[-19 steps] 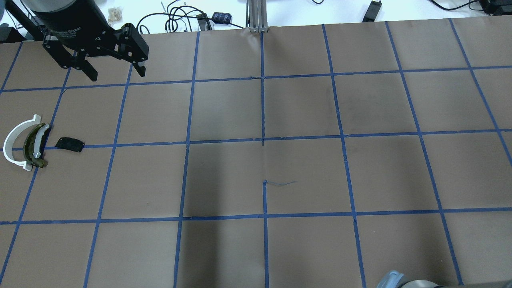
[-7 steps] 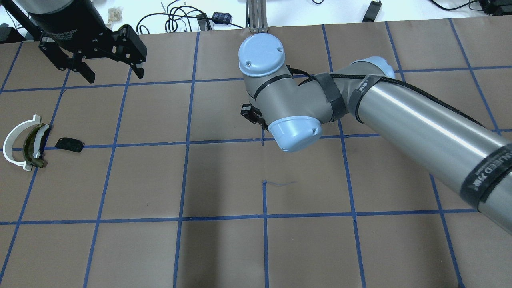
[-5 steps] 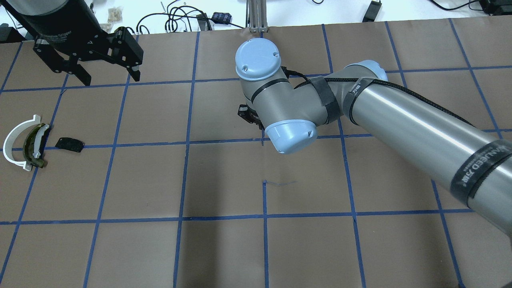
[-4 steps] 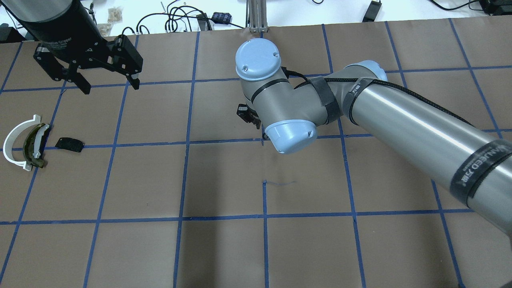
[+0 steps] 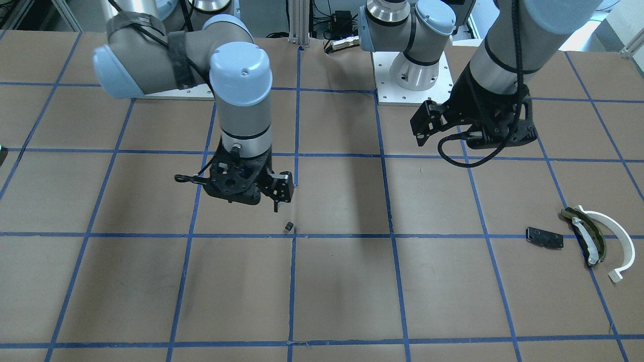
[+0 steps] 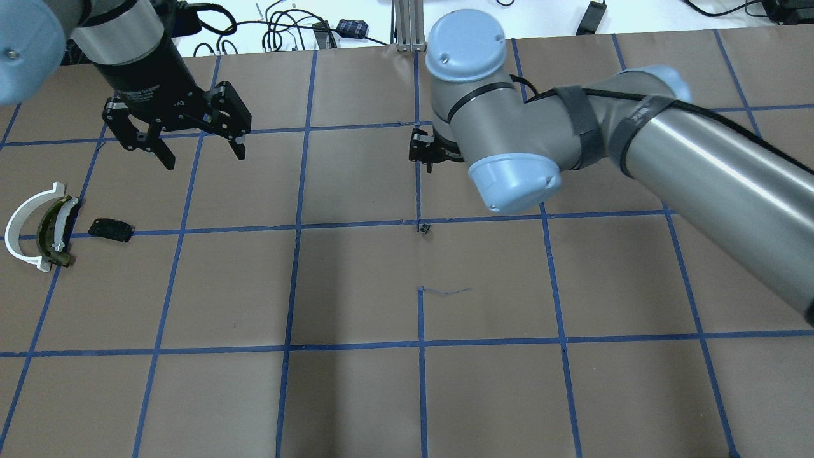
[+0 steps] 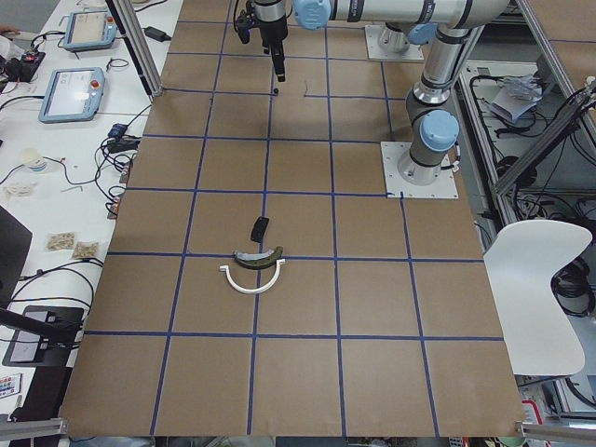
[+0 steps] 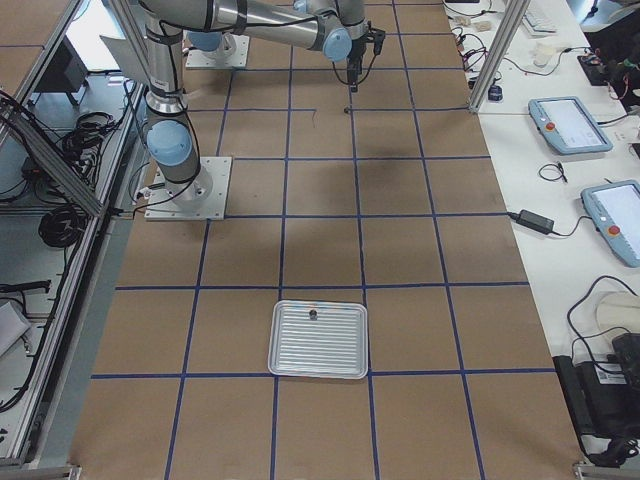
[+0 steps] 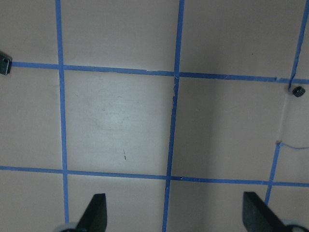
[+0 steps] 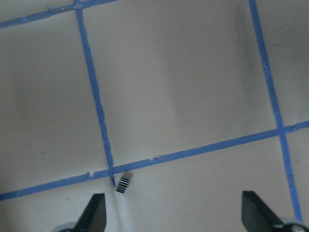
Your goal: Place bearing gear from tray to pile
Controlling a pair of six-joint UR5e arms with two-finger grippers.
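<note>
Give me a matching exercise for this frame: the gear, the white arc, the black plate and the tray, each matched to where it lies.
Things:
1. bearing gear
2. white curved arc
3. flat black plate
4. tray

Places:
A. on a blue tape line, beside the olive-and-white piece
B. toward the table end on the robot's right, holding one small part
C. nearest the table end on the robot's left
D. alone by a tape crossing near the table's middle

Pairs: 1-D, 2-C, 3-A, 4-B.
</note>
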